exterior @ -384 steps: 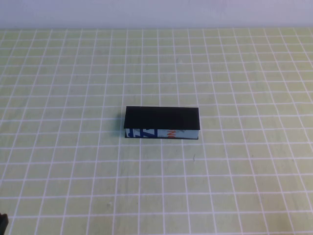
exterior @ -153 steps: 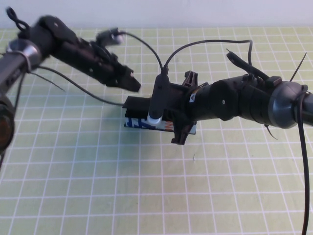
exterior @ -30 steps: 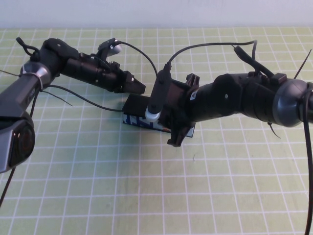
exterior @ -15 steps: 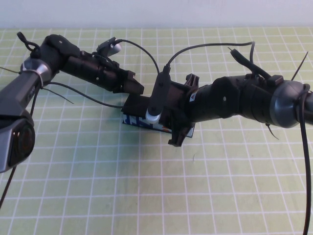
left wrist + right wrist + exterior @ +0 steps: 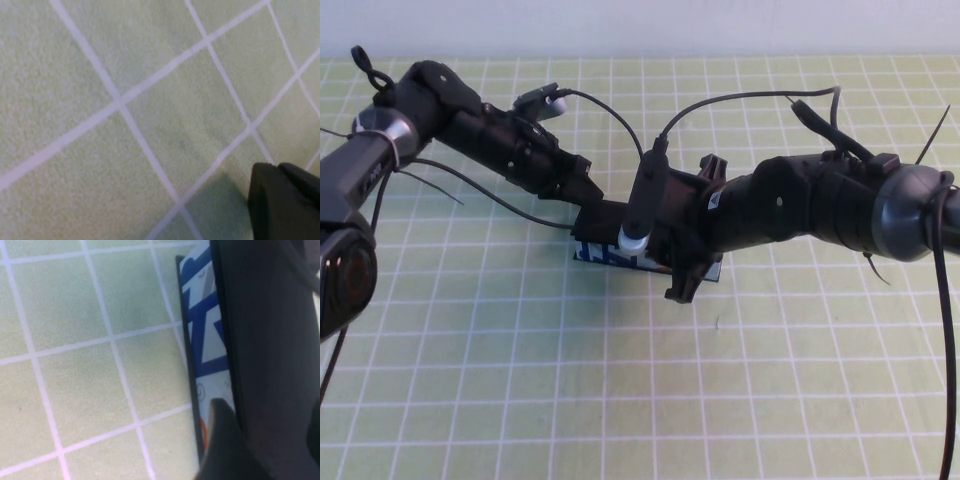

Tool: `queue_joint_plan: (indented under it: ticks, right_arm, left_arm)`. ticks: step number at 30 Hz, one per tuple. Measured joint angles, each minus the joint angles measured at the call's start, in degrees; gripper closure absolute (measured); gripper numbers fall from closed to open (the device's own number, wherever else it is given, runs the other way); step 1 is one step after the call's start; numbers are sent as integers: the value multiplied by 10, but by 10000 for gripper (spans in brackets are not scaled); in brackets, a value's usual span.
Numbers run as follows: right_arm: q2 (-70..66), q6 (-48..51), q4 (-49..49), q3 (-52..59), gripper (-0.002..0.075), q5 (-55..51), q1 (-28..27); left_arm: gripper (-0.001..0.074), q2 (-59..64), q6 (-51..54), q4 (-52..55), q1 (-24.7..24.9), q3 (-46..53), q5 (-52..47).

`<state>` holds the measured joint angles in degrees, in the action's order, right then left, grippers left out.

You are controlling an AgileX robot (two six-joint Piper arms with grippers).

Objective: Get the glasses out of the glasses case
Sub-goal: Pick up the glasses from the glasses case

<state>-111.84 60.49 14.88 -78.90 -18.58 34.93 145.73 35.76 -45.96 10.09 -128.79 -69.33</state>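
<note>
- The glasses case (image 5: 605, 236), a flat black box with a light blue printed side strip, lies on the green checked table (image 5: 520, 380), near its middle. Its lid looks closed, and the glasses are not visible in any view.
- The right pincer (image 5: 692, 225) is over the right part of the case. Both fingers are above the box. The jaws are partly open; whether they already press on the box, I cannot tell.
- The left pincer (image 5: 582, 190) is at the far left corner of the case, very close to the lid edge. It is shut.
- In my judgement the step in hand is steadying the case and opening the lid; the removal is not yet begun.
- The next move probably needs the right pincer to hold the box firm while the left one lifts the lid at its free edge. The low box could slide on the cloth.
</note>
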Motion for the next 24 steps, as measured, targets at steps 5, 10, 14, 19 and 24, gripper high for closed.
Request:
queue_joint_plan:
  ticks: [5, 10, 14, 19, 24]
  right_arm:
    - [0, 0, 0, 0, 412, -21, 0]
    - [0, 0, -5, 0, 400, -17, 0]
    - [-1, 0, -19, 0, 395, 2, 0]
    - [-19, 0, -35, -1, 394, 7, 0]
    - [-33, 0, -44, -5, 394, 19, 0]
  left_arm:
    - [739, -15, 6, -11, 0, 33, 8]
    - [739, -27, 6, 3, 2, 39, 3]
    - [739, -35, 6, 5, 2, 39, 2]
    - [739, -37, 6, 5, 2, 39, 1]
    - [739, -37, 6, 5, 2, 39, 1]
